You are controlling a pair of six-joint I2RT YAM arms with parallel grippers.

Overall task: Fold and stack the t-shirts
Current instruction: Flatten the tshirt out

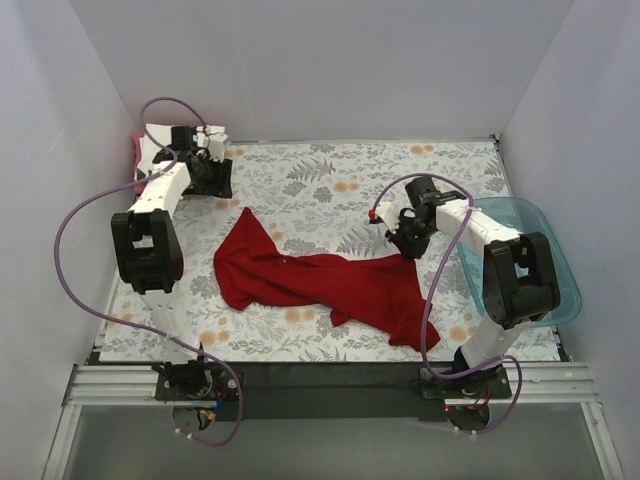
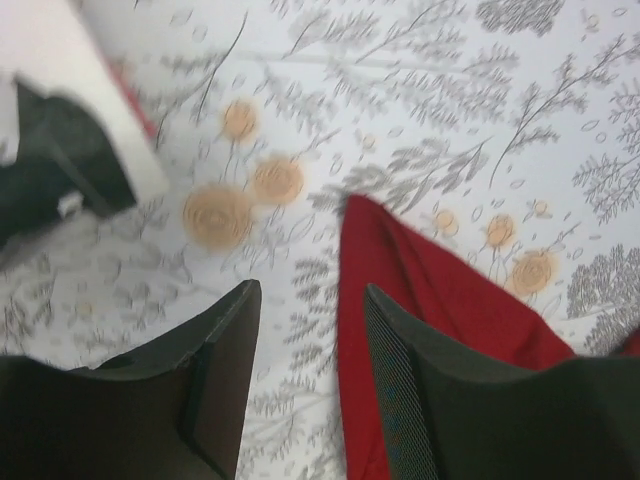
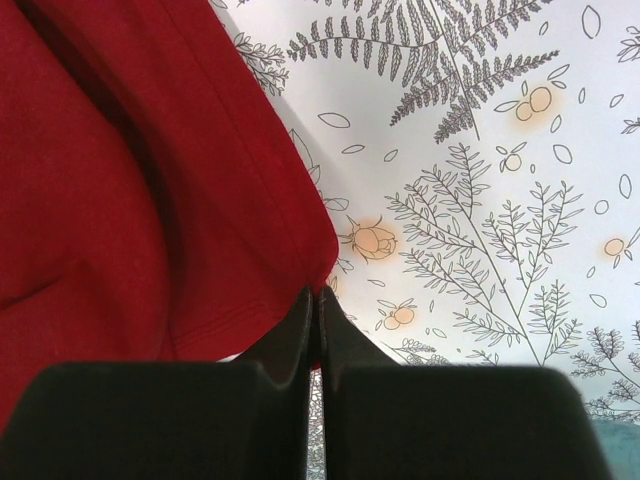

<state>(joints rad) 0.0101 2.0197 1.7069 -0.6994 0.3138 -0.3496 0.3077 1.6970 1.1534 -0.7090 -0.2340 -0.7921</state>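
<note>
The dark red t-shirt (image 1: pixel 320 280) lies crumpled across the middle of the table, one pointed end toward the back left. My right gripper (image 1: pixel 408 245) (image 3: pixel 318 292) is shut on its right edge, where the hem (image 3: pixel 250 320) meets the jaw tips. My left gripper (image 1: pixel 215 183) (image 2: pixel 310 288) hovers open near the back left. The table cloth and a strip of the red shirt show between its fingers. The shirt's pointed end (image 2: pixel 420 290) lies under the right finger. A white t-shirt (image 1: pixel 160 140) and a reddish-pink one (image 1: pixel 137 155) lie folded in a stack in the back left corner.
A translucent teal tub (image 1: pixel 565 285) stands at the right edge, beside my right arm. The grey floral table cloth (image 1: pixel 330 180) covers the table. Walls close in on three sides. Purple cables loop off both arms.
</note>
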